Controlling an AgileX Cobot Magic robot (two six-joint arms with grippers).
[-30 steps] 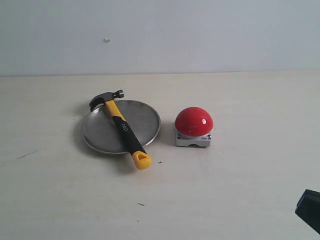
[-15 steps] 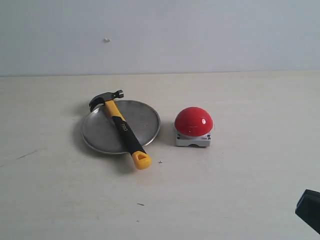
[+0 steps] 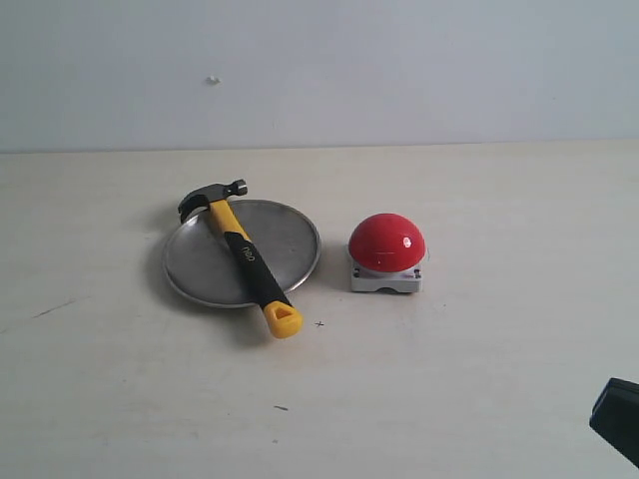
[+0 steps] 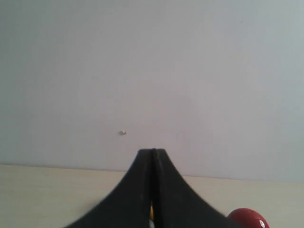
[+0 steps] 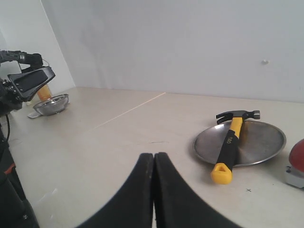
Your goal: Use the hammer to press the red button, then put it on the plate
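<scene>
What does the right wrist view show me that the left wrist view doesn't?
Only the right wrist view: the right gripper, shut, the whole hammer lying across the plate, and a small metal bowl far off. Only the left wrist view: the left gripper, shut. Both: part of the red button, the pale table, and the wall with its speck.

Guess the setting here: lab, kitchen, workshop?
Probably a robot lab bench: bare pale table, blank wall, staged props only (hammer on plate, red button), machine hardware at the table's edge.
</scene>
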